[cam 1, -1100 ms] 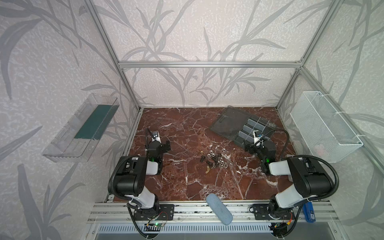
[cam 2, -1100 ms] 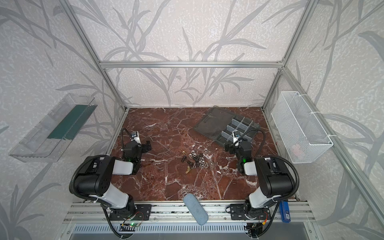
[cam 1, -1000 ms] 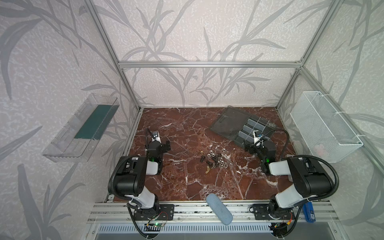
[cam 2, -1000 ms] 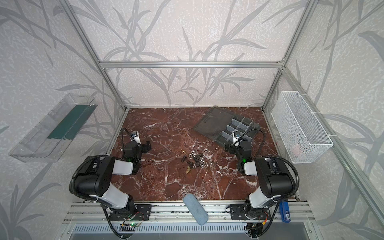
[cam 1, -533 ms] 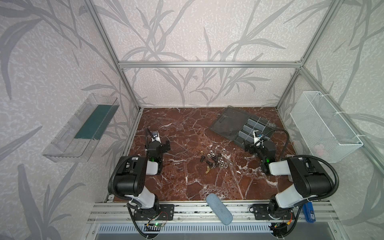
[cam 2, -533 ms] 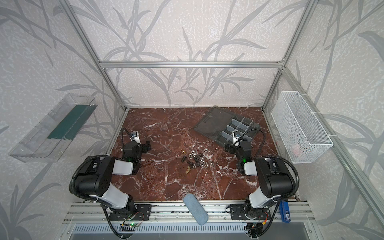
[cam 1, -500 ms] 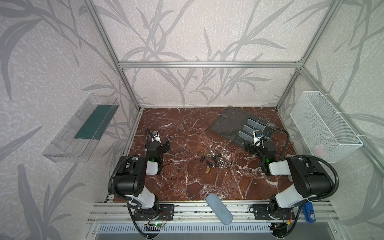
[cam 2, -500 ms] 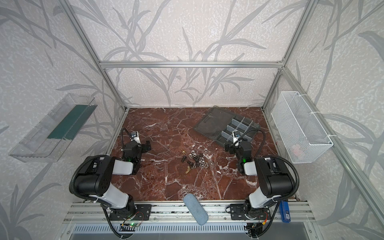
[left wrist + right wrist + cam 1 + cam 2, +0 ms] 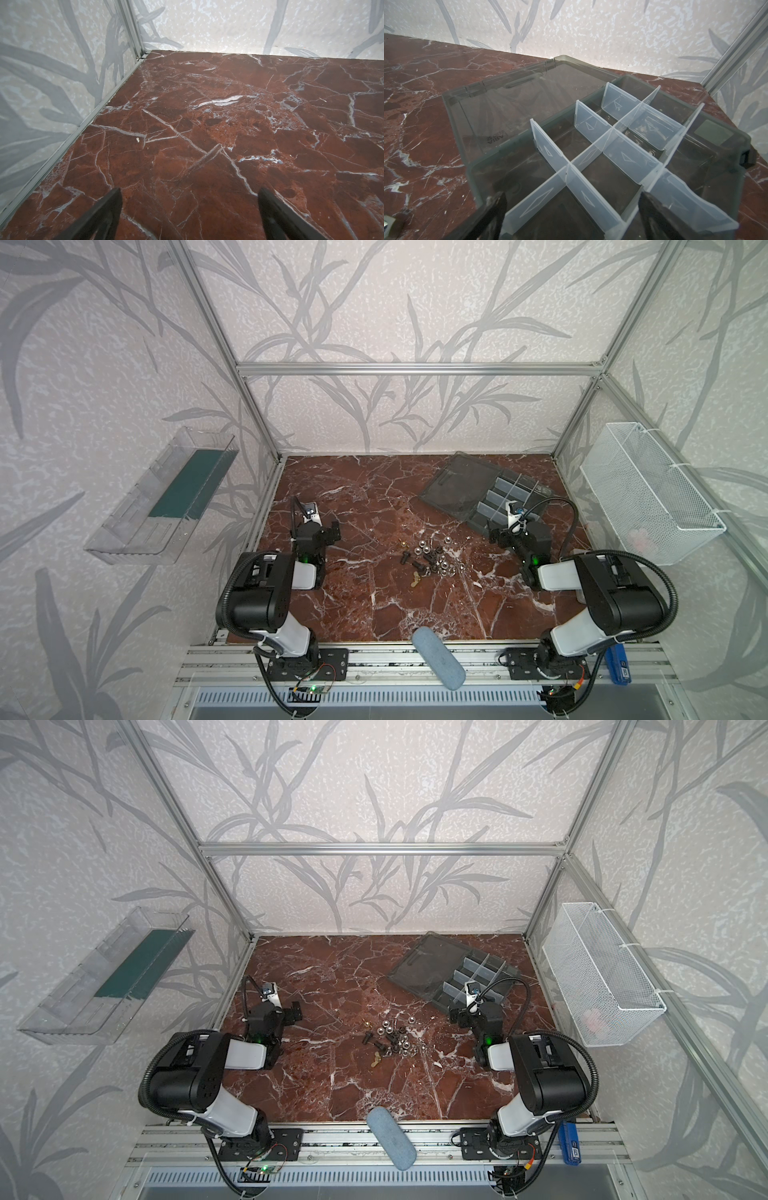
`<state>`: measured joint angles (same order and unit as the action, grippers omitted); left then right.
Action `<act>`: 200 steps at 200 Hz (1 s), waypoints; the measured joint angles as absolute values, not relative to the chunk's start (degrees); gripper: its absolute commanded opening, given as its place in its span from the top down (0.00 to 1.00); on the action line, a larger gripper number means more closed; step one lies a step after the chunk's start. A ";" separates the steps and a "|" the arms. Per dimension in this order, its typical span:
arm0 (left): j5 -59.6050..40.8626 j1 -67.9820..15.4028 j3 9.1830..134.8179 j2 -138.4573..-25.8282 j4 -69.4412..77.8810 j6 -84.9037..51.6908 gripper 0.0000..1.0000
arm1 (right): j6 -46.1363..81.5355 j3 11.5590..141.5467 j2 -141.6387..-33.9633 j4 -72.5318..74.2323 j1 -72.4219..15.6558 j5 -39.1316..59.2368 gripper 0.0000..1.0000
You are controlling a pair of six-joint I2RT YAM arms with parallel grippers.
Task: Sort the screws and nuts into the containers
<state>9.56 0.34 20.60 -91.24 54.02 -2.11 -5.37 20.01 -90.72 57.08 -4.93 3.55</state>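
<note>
While both arms are sitting low near the bottom of the table (image 9: 353, 489), I am reading the right gripper (image 9: 573, 207) as released and carrying nothing. Its jaws are standing wide apart just over the near rim of the containers (image 9: 473, 172). The left gripper (image 9: 188, 199) is likewise spread and empty, facing bare marble.

In both top views the screws (image 9: 428, 558) and the nuts (image 9: 446, 539) are lying mixed in one loose heap at frame centre, well apart from both grippers. The containers are sitting at upper right of the floor, with the lid (image 9: 459, 485) lying open toward centre.

Hazards I am anticipating:
- The right fingertips are hanging close above the clear dividers (image 9: 548, 149). A drop or sideways sweep here could catch a divider or wall and shove the light box.
- The heaped pieces are touching one another. A closing pinch could take both kinds at once or flick neighbours across the smooth marble.
- The right arm's cable (image 9: 575, 518) is looping over the box and could snag it.

Clearances: open marble is lying between the heap and each gripper, and across the upper left of the floor. The back wall and frame post are crowding the box at upper right. The wire basket (image 9: 648, 493) is hanging on the right wall, clear of the floor.
</note>
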 measured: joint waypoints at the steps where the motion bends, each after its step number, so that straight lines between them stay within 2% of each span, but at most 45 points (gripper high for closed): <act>1: 9.56 0.34 20.60 -91.24 54.02 -2.11 0.01 | -5.37 20.01 -90.72 57.08 -4.93 3.55 0.01; 59: 8.05 0.32 20.60 -90.15 53.80 -1.87 0.00 | -5.10 19.94 -90.72 57.43 -4.99 2.61 0.01; 89: 8.47 0.32 21.28 -82.32 46.96 -1.91 0.01 | -3.99 15.84 -90.59 62.94 -5.04 -1.13 0.01; 119: 7.99 0.27 26.24 -74.70 37.26 -3.14 0.01 | -3.33 14.24 -84.16 58.92 -5.04 -3.07 0.01; 142: 5.32 -0.34 29.76 -71.24 32.14 -5.45 0.00 | -2.74 17.93 -73.80 47.86 -5.06 -3.07 0.01; 161: 3.84 -1.37 31.90 -70.63 28.10 -8.45 0.01 | -0.91 27.75 -66.59 30.28 -5.08 -1.41 0.01; 200: 3.88 -4.84 37.69 -70.59 14.06 -18.28 0.01 | 5.17 48.69 -62.87 -0.91 -5.91 7.90 0.01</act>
<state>3.88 -4.84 37.69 -70.59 14.06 -18.28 5.17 48.69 -62.87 -0.91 -5.91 7.90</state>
